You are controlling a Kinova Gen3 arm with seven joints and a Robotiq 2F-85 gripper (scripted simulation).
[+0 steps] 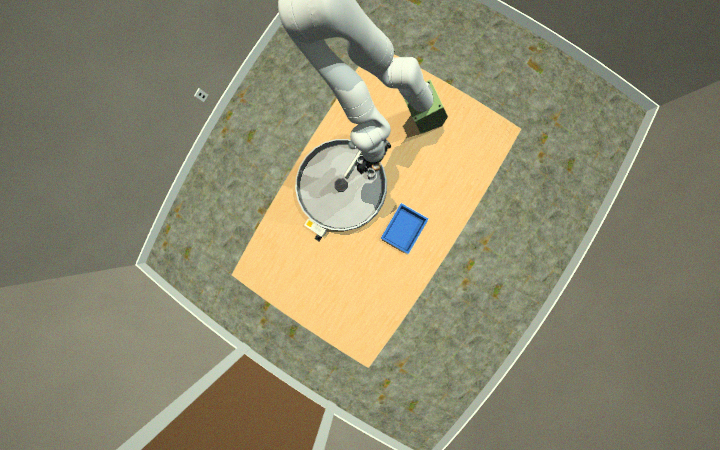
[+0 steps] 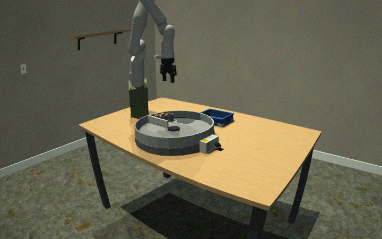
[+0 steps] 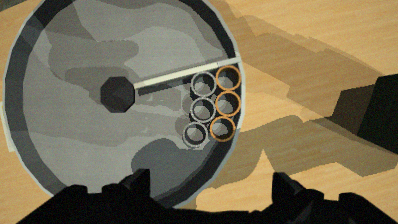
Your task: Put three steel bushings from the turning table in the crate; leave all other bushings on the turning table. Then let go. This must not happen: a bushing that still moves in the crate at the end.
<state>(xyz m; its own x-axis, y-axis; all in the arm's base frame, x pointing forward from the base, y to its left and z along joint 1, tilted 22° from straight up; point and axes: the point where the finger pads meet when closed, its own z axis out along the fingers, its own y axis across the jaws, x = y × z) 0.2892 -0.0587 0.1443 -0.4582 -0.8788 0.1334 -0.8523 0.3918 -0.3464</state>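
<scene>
The turning table [image 1: 323, 208] [image 2: 168, 143] [image 3: 75, 162] is a round grey walled disc. Three grey steel bushings [image 3: 203, 72] [image 3: 202, 121] [image 3: 195, 146] stand upright in a row on it. Three copper-rimmed bushings [image 3: 228, 66] [image 3: 240, 103] [image 3: 222, 141] stand in a row beside them, on the side of the outer wall. The blue crate [image 1: 404, 229] [image 2: 220, 120] looks empty in the top view. My gripper [image 2: 168, 80] [image 3: 210, 184] is open and empty, high above the turning table. In the top view the arm partly hides the bushings.
A pale straight bar [image 2: 157, 120] [image 3: 175, 77] runs from the dark hub [image 1: 340, 184] [image 2: 173, 128] [image 3: 117, 95] to the outer wall, close beside the bushings. A control box [image 1: 315, 227] [image 2: 208, 144] sits at the turning table's outer side. The green arm base [image 1: 431, 117] [image 2: 139, 102] stands behind.
</scene>
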